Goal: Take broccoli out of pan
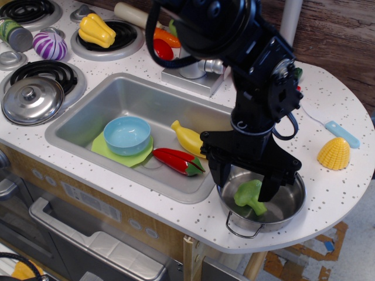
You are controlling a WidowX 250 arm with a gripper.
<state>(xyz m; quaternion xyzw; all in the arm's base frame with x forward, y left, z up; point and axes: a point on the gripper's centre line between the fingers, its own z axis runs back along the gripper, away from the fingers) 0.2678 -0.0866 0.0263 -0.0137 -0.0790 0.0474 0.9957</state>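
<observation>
Jaws of the gripper (243,186) stand spread wide over the pan (290,202), straddling the broccoli (249,195) lying inside, not gripping it.

The black gripper (245,186) hangs wide-jawed over the steel pan (288,206) (right of the sink (94,111)), one finger each side of the light-green broccoli (249,195); neither visibly touches it.

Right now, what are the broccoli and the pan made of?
The broccoli looks like plastic: one even light green with a smooth, molded, bumpy head. The pan looks like polished steel, since its silvery wall is shiny and mirrors the things around it. That is only judged by how they look.
</observation>
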